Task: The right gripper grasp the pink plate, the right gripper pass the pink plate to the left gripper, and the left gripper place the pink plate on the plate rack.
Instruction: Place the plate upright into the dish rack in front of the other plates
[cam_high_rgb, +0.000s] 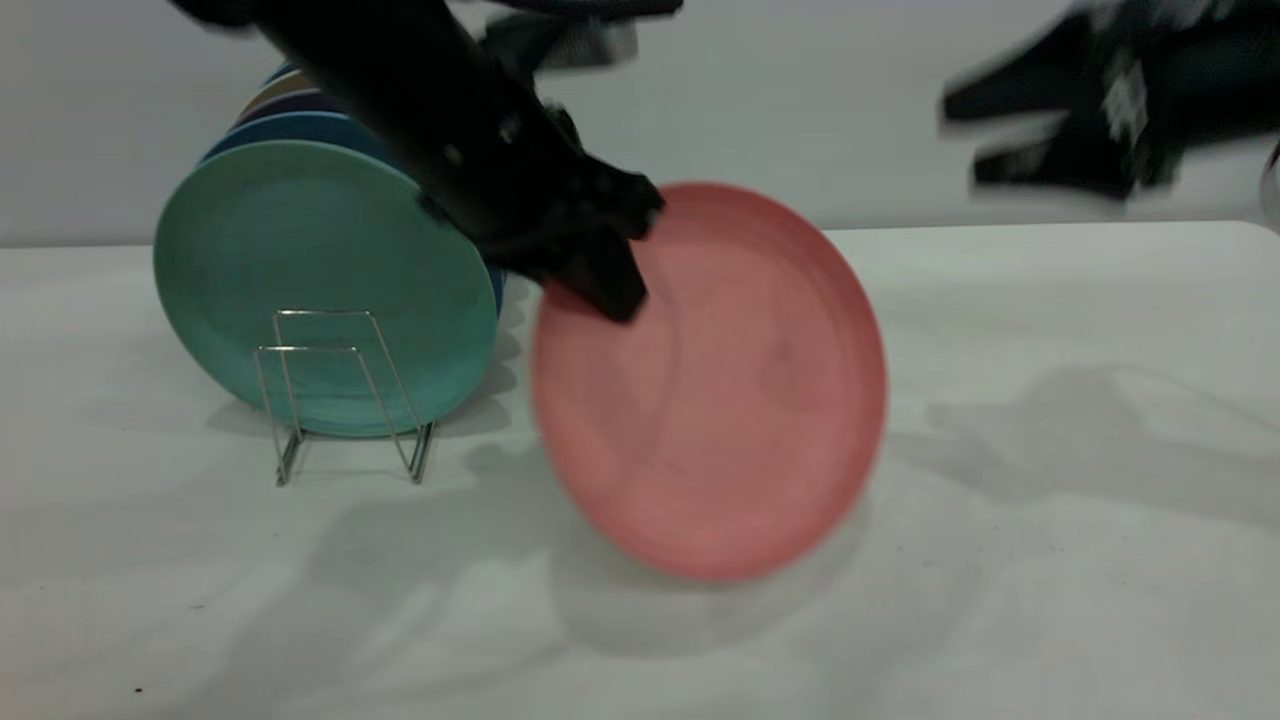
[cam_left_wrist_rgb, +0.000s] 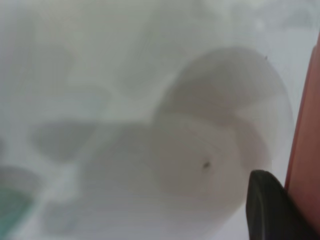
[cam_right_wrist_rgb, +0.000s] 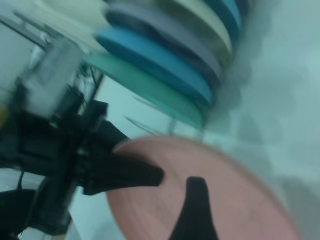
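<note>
Salmon-pink, matte: the pink plate hangs tilted above the white table, face toward the exterior camera, its shadow on the cloth below its lower rim. Left gripper is clamped on the upper left rim; one black finger lies over the plate's face, the other is hidden behind it. In the left wrist view only one fingertip and a sliver of pink rim show at the frame edge.

Just left of the plate, the plate rack stands with its two front wire loops bare. Green plate stands upright in the slot behind them; blue and darker plates behind that are mostly hidden by the green one and the arm.

Open table lies right of the pink plate.

Right gripper is far right and high, well apart from the plate, blurred, fingers spread with nothing between. Its whitish marks are unreadable.
</note>
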